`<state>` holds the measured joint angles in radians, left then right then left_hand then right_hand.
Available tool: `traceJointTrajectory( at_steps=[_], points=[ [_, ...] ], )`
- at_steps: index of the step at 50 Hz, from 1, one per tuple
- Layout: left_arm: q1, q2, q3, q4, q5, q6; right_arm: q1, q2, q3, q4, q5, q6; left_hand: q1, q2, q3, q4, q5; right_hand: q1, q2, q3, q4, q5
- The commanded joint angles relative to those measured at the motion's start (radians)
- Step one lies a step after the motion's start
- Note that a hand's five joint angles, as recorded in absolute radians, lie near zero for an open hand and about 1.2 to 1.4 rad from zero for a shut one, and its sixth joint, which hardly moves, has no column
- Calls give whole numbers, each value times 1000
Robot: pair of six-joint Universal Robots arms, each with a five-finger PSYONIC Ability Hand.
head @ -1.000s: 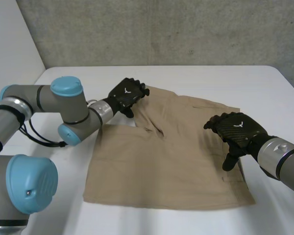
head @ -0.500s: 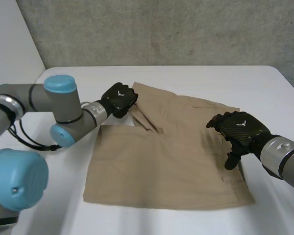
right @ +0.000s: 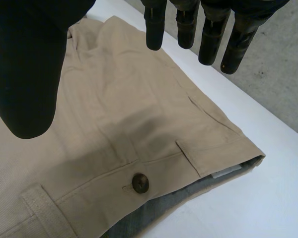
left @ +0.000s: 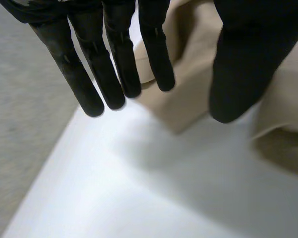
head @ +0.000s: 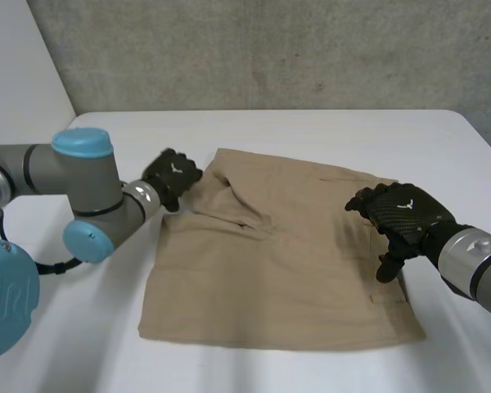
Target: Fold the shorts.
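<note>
Tan shorts [head: 278,278] laid nearly flat.
Left hand [head: 173,176] is half open and right hand [head: 401,214] is held open, both empty; corners should probably be pinched.

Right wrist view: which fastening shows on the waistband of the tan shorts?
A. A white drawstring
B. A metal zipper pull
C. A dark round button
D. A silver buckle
C: a dark round button sits on the waistband of the shorts, and no zipper pull, drawstring or buckle is seen there.
</note>
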<state>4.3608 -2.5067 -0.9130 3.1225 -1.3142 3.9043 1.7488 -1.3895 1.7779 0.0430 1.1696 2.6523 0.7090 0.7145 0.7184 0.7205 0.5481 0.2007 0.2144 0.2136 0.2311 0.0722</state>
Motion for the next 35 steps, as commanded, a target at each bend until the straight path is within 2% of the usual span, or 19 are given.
traceJointTrajectory(
  at_steps=[1,7,12,16,21,35],
  points=[
    [-4,45,-4,57,-94,-10,-2,-13,1,0,-1,2,-146,-151,-155,-157,-159,-26,-40,-39,-57,-72],
    [-15,52,-3,59,-33,-77,0,-13,3,-2,-1,0,-149,-155,-158,-161,-163,-26,-40,-39,-57,-72],
    [-17,42,14,62,76,-212,0,-13,5,-2,-1,0,-117,-122,-126,-128,-131,-26,-40,-39,-57,-72],
    [-17,5,69,59,113,-282,0,-11,5,-3,-1,0,-53,-58,-62,-64,-66,-26,-40,-39,-57,-72],
    [-17,-61,149,30,113,-303,0,-11,6,-2,-1,0,39,33,29,27,25,-26,-40,-39,-57,-72],
    [8,-201,302,-41,110,-301,0,-11,9,-3,-2,0,59,54,50,48,46,-26,-40,-39,-57,-72]
  ],
)
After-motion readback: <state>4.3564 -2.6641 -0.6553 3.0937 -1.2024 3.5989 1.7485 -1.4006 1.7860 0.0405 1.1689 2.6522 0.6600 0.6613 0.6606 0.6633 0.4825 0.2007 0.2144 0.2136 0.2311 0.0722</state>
